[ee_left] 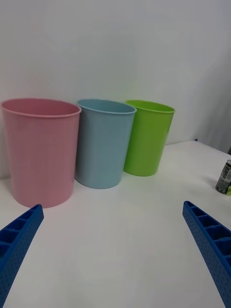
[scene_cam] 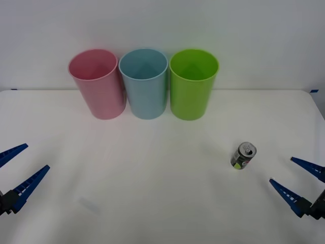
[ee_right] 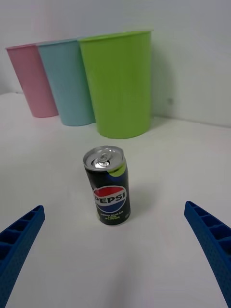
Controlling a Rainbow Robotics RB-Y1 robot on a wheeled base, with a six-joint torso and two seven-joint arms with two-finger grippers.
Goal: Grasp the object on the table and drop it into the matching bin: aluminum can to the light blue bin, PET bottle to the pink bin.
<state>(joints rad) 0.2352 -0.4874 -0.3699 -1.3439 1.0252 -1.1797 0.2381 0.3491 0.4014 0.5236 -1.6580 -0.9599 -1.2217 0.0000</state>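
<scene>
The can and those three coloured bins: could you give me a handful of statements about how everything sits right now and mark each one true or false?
1. The aluminum can stands upright on the table. True.
2. The can is already inside the light blue bin. False: it stands on the table, in front of the bins and nearer the robot's right side.
3. The light blue bin stands between the pink bin and the lime green bin. True.
4. The right gripper is shut on the can. False: it is open, with the can ahead of it, untouched.
5. The left gripper is open, far from the can. True.
</scene>
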